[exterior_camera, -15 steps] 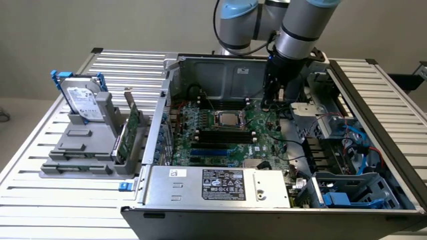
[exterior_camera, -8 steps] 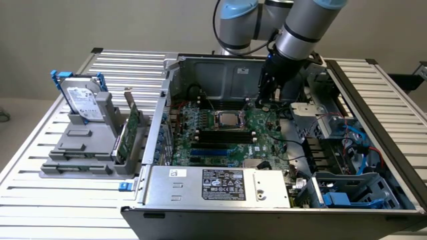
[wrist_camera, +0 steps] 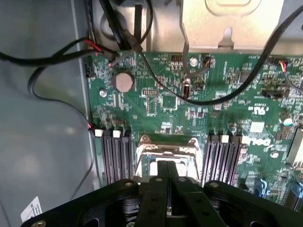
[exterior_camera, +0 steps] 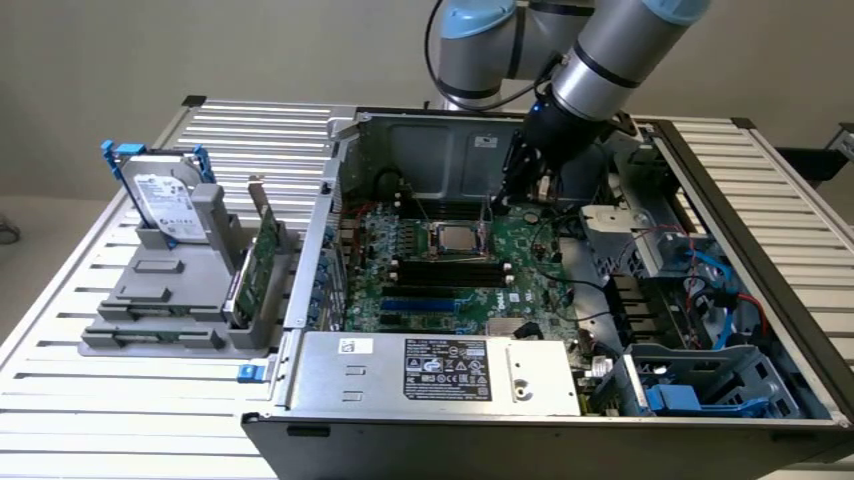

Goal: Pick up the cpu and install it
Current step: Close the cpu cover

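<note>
Silvery cpu (exterior_camera: pixel 451 241) is seen seated in the socket (exterior_camera: pixel 427 240) at the exterior view's centre; the claw (wrist_camera: pixel 166 166) is held closed on nothing, just beside it.

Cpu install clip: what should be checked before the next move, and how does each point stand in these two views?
1. Gripper shut, nothing visible between its fingers: ok.
2. Cpu lying flat in the socket: ok.
3. Cpu fully seated and clamped down: cannot tell.
4. Black cable crosses the green board beyond the socket, not over it: ok.
5. Gripper above the board and apart from the cpu in the exterior view: ok.
</note>
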Motion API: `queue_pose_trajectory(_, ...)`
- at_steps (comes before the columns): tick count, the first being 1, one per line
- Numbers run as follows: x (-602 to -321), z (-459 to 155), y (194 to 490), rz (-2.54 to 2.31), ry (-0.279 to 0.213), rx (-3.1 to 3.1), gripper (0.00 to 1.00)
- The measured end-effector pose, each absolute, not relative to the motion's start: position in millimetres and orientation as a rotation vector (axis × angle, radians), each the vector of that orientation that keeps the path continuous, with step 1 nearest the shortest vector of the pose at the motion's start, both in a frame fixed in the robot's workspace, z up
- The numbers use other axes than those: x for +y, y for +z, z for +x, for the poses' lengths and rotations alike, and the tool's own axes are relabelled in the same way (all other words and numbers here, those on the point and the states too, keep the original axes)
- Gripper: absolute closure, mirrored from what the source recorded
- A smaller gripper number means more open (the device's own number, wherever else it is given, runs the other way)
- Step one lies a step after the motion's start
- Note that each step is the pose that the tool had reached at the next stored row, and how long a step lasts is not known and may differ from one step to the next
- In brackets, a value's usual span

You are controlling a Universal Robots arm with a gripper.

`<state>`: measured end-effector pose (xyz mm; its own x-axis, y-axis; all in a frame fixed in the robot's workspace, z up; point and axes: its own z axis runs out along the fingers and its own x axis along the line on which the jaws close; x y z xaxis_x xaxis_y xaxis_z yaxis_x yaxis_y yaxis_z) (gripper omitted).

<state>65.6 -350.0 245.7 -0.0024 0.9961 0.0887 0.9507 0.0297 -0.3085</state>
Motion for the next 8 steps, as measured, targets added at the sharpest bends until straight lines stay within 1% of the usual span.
queue_pose_trajectory(8,-350.0,61.7,245.6,-1.941,0.357,-1.974,0.89)
